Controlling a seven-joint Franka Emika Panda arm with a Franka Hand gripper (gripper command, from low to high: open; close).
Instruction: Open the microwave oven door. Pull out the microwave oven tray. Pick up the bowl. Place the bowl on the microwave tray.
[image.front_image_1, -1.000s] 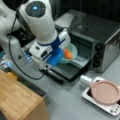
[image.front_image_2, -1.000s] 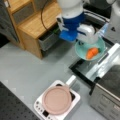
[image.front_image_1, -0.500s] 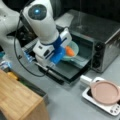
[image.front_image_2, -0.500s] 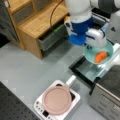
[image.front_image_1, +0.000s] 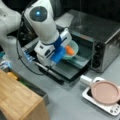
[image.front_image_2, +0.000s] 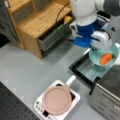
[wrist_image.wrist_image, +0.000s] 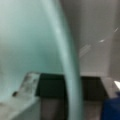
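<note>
One hand (image.front_image_1: 65, 51) apparently pinches the bowl (image.front_image_1: 72, 50) rim, holding it over the pulled-out microwave oven tray (image.front_image_1: 81, 60) above the lowered microwave oven door (image.front_image_1: 63, 71).

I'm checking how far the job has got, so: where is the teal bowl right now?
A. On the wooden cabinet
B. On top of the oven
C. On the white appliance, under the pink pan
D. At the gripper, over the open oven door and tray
D. In both front views the bowl, with an orange item inside, sits at the gripper, above the lowered microwave oven door and the microwave oven tray.
</note>
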